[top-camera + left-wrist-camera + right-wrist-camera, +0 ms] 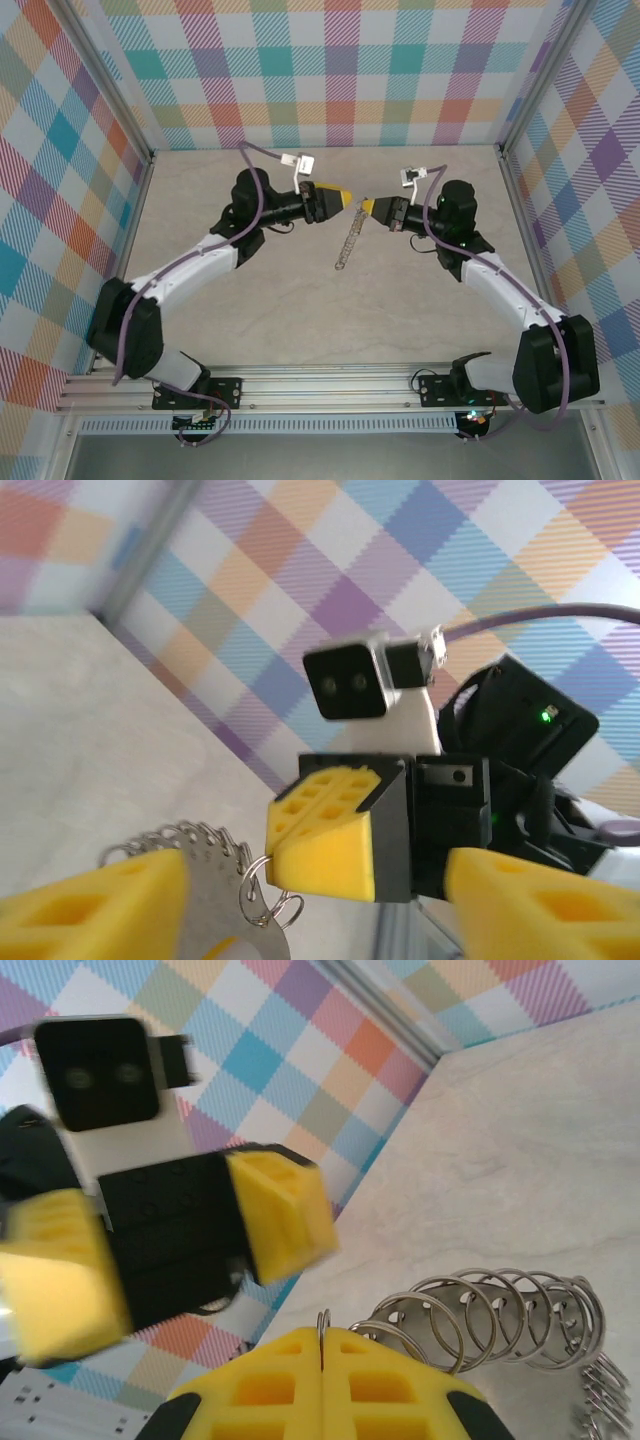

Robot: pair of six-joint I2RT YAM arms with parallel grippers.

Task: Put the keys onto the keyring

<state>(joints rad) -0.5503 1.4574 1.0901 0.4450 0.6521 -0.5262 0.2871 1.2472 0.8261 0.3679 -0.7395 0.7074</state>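
From above: right gripper (366, 207) clamped shut on upper end of keyring (347, 243), chain trailing toward near edge of table (300, 320); left gripper (346, 197) just beside, open, nothing clamped. Left wrist: yellow fingers (90, 910) wide apart, rings between. Right wrist: fingers (260, 1390) pressed together on one ring.

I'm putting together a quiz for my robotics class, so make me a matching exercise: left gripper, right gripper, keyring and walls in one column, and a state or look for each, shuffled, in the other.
1. left gripper
2. right gripper
3. keyring
4. walls

A. shut on a thin ring
B. multicoloured checks
C. fingers wide apart
D. silvery chain of rings, one end held

Pairs: 1-C, 2-A, 3-D, 4-B
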